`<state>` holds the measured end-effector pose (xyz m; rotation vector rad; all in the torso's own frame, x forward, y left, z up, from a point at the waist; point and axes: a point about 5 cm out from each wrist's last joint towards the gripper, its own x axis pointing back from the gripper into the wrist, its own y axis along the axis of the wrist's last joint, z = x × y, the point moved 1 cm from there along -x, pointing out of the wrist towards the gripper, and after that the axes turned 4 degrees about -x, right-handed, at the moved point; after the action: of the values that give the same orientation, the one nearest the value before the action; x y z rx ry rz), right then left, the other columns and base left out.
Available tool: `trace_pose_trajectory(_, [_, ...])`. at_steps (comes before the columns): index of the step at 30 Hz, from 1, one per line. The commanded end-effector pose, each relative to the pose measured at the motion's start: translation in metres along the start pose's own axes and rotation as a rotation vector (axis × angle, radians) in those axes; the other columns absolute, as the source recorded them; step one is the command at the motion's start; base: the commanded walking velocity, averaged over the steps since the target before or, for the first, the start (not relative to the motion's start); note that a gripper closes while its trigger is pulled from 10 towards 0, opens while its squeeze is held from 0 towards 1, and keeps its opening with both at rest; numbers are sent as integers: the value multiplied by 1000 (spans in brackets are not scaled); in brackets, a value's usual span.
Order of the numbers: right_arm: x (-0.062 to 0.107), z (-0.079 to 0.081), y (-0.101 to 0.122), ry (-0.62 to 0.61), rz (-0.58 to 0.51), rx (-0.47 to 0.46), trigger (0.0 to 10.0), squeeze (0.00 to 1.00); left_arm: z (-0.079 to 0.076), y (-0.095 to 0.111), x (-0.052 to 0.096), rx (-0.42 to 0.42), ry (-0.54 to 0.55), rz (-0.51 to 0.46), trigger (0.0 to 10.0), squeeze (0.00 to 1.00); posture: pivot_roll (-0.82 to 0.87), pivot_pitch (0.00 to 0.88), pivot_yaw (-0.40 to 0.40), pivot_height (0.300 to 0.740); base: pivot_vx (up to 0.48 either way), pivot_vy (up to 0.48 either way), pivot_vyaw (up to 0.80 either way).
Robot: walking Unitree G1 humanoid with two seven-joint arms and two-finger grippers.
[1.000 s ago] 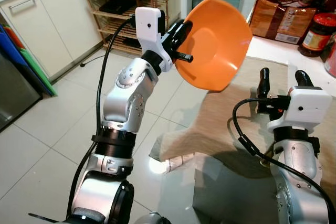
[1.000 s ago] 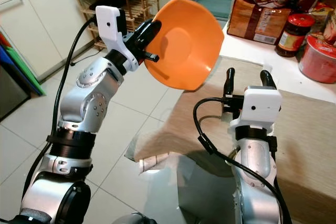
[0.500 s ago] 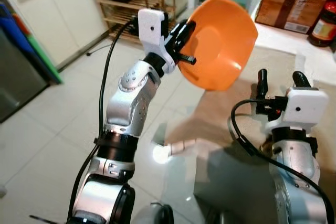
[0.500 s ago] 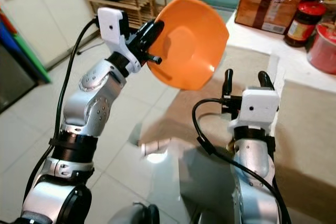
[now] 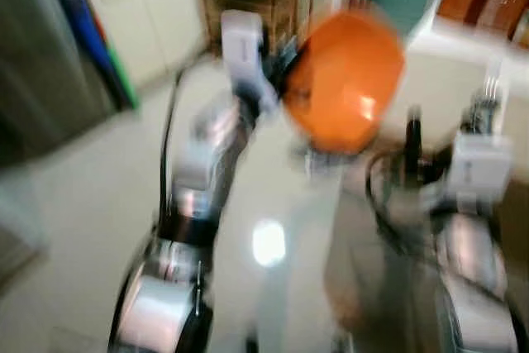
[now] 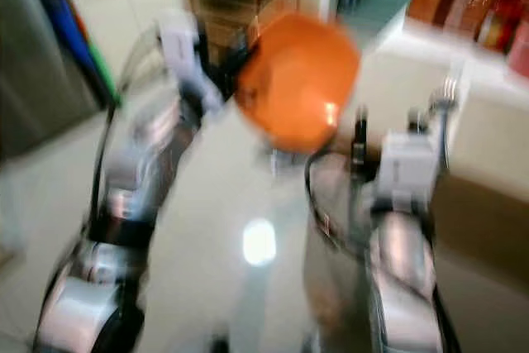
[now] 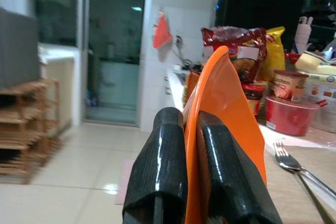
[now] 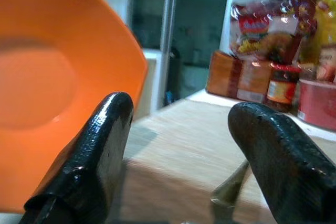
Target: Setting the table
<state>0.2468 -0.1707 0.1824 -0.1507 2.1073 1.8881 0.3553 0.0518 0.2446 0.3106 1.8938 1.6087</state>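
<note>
On our left, above the pale tiled floor (image 5: 74, 204), our left gripper (image 7: 191, 171) pinches the rim of the orange bowl (image 5: 343, 80) between both black fingers, holding it aloft on edge, beside the table (image 8: 184, 150). The head views are smeared by motion, so we judge this the carrying step: the bowl is being carried away from the tan cloth and the metal fork (image 7: 294, 169). The bowl looks like smooth, glossy plastic, thin-walled and round; the cloth seems matte and woven. To the right, our right gripper (image 8: 181, 156) hovers over the table edge, fingers spread wide, holding nothing. Beyond stand crinkly snack bags (image 7: 239, 51) and a red tub (image 7: 289, 114).
</note>
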Motion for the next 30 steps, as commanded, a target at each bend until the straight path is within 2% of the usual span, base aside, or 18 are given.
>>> trace_pose_trajectory(1, [-1, -3, 1, -3, -2, 3, 10000, 0, -5, 13, -4, -16, -16, -59, 0, 0, -87, 0, 95, 723, 0, 0, 0])
trace_pose_trajectory(6, [-1, -3, 0, -6, 4, 8, 10000, 0, -6, 12, -4, -19, -23, -56, 0, 0, -88, 0, 94, 723, 0, 0, 0])
trace_pose_trajectory(17, [-1, -3, -6, -4, 41, -3, 10000, 0, -9, 6, -1, -31, -46, -37, 0, 0, -85, 0, 92, 723, 0, 0, -716])
trace_pose_trajectory(23, [0, -2, -4, 11, 16, 13, 10000, 0, -10, 8, 0, -29, -55, -50, 0, 0, -82, 0, 92, 723, 0, 0, -565])
trace_pose_trajectory(30, [0, -3, -6, 7, 27, 10, 10000, 0, -16, 10, 3, 11, -74, -80, 0, 0, -82, 0, 90, 723, 0, -464, 0])
